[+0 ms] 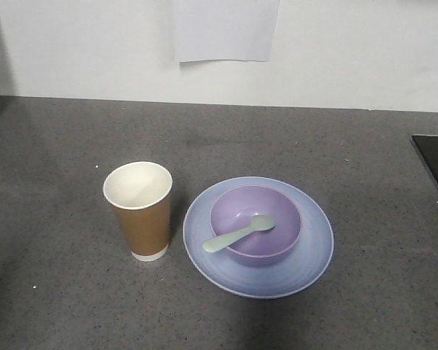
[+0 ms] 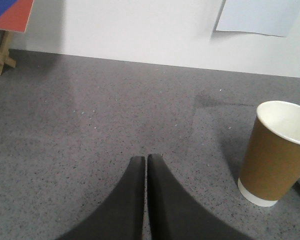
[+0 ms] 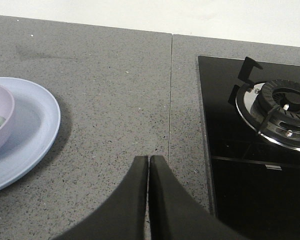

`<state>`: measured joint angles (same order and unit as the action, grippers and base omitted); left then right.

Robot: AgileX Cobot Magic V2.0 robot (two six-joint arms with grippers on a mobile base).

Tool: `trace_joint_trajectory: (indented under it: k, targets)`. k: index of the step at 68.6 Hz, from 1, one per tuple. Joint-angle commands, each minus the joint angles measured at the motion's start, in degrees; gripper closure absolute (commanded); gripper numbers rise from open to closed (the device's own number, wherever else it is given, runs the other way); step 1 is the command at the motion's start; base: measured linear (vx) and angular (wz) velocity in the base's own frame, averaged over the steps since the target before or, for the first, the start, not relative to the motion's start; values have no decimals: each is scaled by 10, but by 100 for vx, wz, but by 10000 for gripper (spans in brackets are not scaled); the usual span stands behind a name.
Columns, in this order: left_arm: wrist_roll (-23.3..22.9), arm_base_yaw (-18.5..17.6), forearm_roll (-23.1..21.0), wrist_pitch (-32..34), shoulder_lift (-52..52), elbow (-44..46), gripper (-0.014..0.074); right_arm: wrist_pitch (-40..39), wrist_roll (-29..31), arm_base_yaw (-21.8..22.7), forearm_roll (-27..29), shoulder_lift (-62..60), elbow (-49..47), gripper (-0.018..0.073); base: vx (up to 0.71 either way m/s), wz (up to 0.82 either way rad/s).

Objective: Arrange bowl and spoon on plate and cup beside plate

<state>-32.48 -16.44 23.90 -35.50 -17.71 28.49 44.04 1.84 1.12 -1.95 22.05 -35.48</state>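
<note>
The pale blue plate [image 1: 310, 255] lies on the grey counter with the lavender bowl [image 1: 277, 211] standing on it. The mint-green spoon [image 1: 237, 234] rests in the bowl, its handle over the front-left rim. The brown paper cup [image 1: 140, 211] stands upright just left of the plate. My left gripper [image 2: 146, 158] is shut and holds nothing, left of the cup [image 2: 275, 152]. My right gripper [image 3: 148, 158] is shut and holds nothing, right of the plate [image 3: 37, 120] and the bowl [image 3: 2, 120]. Neither gripper shows in the front view.
A black glass hob [image 3: 255, 165] with a gas burner [image 3: 282, 107] lies right of my right gripper; its corner [image 1: 436, 157] shows in the front view. A white wall with a taped sheet [image 1: 226, 29] backs the counter. A wooden stand [image 2: 0, 52] sits far left.
</note>
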Motion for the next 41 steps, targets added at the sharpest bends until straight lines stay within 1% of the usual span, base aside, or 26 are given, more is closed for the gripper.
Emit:
trace_joint_trajectory:
  k: [1,2,5,6,7,11,14,17,20,24,31,34,41]
  targets:
    - [64,-3,-32,99,6,-17,604,-37,3,4,-6,5,-14,570,0,0]
    - [88,-3,-43,113,10,-26,604,-36,3,4,-6,5,-14,570,0,0]
    - [142,-3,-80,168,22,-54,604,-36,3,4,-6,5,-14,570,0,0]
    - [151,-3,-93,177,26,-64,604,-36,3,4,-6,5,-14,570,0,0]
    - [178,-3,-106,194,31,-74,604,-36,3,4,-6,5,-14,570,0,0]
    - [245,-3,-157,269,55,-121,604,-36,3,4,-6,5,-14,570,0,0]
    - [290,-3,-183,315,73,-151,604,-36,3,4,-6,5,-14,570,0,0]
    - [314,0,-202,360,91,-177,604,-36,3,4,-6,5,-14,570,0,0]
    - [325,9,-216,386,111,-203,604,-36,3,4,-6,5,-14,570,0,0]
    - [325,26,-226,402,132,-227,603,-36,3,4,-6,5,-14,570,0,0]
    - [325,69,-249,404,159,-258,603,-36,3,4,-6,5,-14,570,0,0]
    - [319,87,-252,404,167,-269,603,-36,3,4,-6,5,-14,570,0,0]
    - [314,116,-252,397,187,-289,603,-36,3,4,-6,5,-14,570,0,0]
